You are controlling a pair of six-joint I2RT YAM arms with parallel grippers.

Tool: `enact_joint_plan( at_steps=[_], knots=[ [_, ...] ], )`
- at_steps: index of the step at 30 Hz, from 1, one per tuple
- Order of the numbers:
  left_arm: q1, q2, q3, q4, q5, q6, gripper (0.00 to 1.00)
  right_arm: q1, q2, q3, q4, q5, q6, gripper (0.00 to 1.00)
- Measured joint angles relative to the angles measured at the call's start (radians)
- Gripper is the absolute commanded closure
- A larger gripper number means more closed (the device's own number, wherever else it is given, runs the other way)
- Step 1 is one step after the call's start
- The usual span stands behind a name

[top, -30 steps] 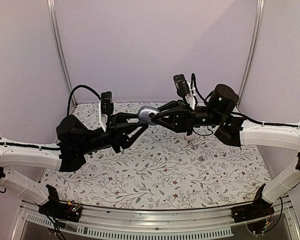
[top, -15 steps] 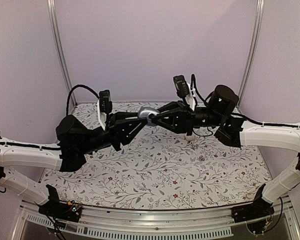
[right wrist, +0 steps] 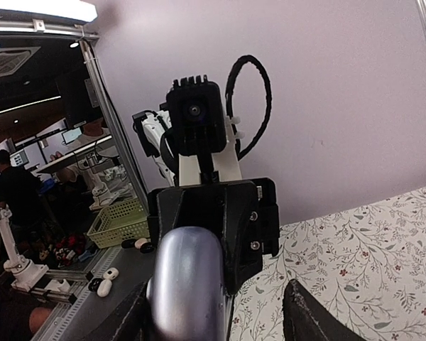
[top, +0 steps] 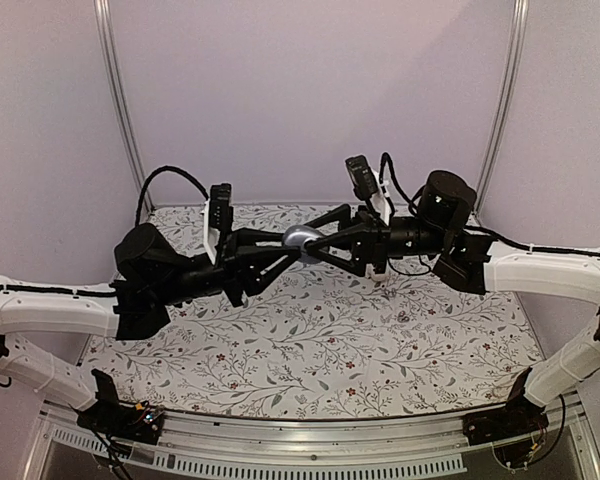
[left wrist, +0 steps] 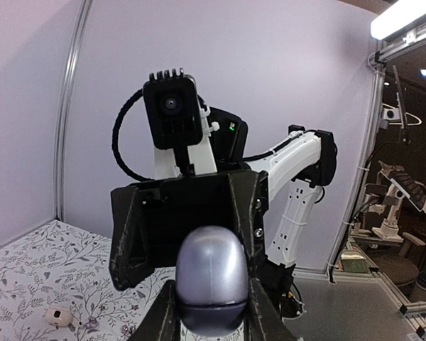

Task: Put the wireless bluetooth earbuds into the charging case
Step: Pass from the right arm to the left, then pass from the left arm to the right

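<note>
the left arm [top: 50, 305] and right arm [top: 550, 270] have white shell links joined by bulky black motor housings. the left gripper [top: 288, 243] and right gripper [top: 318, 240] are black and angular, with small screws on their faces. a black finned wrist camera [left wrist: 172, 106] rides a white bracket above each, and a black cable [top: 165, 178] loops behind it

No text, label, brand, number or sign is legible in any view.
</note>
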Motion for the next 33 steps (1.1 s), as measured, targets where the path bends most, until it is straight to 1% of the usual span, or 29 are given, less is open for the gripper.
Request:
enact_joint_plan(
  at_steps=[4,10,15,19,22,26,33],
  knots=[
    [0.019,-0.045,0.026,-0.151,0.037,0.047,1.00,-0.030,-0.037,0.002,-0.113,-0.002,-0.038,0.32],
    [0.067,-0.126,0.102,-0.470,0.117,0.164,1.00,-0.046,-0.109,0.035,-0.385,0.000,-0.162,0.33],
    [0.089,-0.122,0.203,-0.713,0.184,0.264,1.00,-0.043,-0.126,0.040,-0.607,-0.015,-0.247,0.33],
    [0.094,-0.071,0.279,-0.874,0.232,0.318,1.00,-0.027,-0.122,0.050,-0.759,-0.026,-0.304,0.34],
    [0.095,-0.034,0.300,-0.947,0.273,0.346,1.00,-0.008,-0.119,0.065,-0.837,-0.027,-0.336,0.35],
    [0.095,0.015,0.314,-1.006,0.325,0.362,1.00,0.004,-0.111,0.083,-0.897,-0.029,-0.362,0.39],
    [0.095,0.103,0.381,-1.075,0.390,0.377,1.00,0.025,-0.060,0.139,-0.950,-0.030,-0.412,0.42]
  ],
)
